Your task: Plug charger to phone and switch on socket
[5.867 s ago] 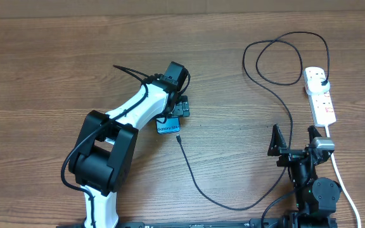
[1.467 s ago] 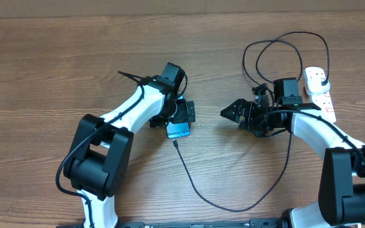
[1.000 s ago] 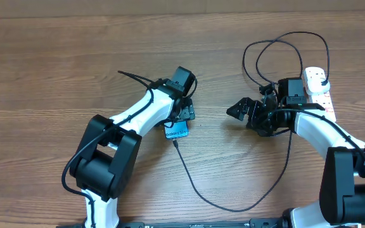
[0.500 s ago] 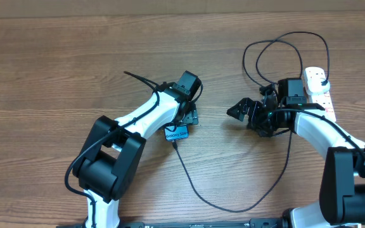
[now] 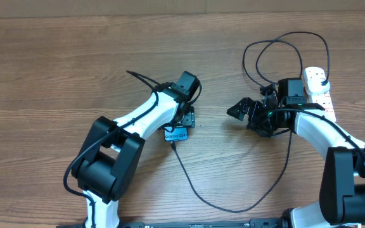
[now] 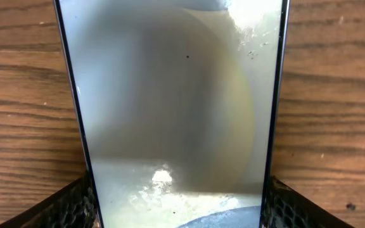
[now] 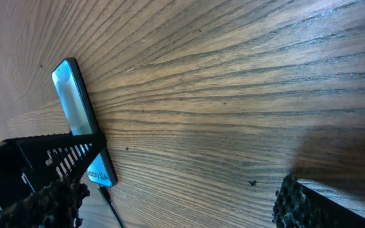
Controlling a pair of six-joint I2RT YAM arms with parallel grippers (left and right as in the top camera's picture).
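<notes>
The phone (image 5: 177,133) lies flat on the wooden table, its lit blue end with dark text sticking out from under my left gripper (image 5: 184,121). In the left wrist view the phone (image 6: 176,95) fills the space between the fingers (image 6: 75,206), which press on its two long edges. The charger's small black tip (image 5: 175,144) lies just off the phone's lit end, touching or nearly so. Its thin black cable (image 5: 233,209) loops round to the plug in the white socket (image 5: 320,101) at the right. My right gripper (image 5: 244,117) hangs open and empty between phone and socket, facing the phone (image 7: 75,95).
The charger cable coils in loose loops (image 5: 284,60) behind my right arm, left of the socket. The socket's thick white cord (image 5: 344,183) runs toward the front edge at the right.
My left gripper has slid slightly toward the front and its fingers have narrowed onto the phone's edges, and the phone has shifted a little with it. The right arm has come down and in toward the phone.
</notes>
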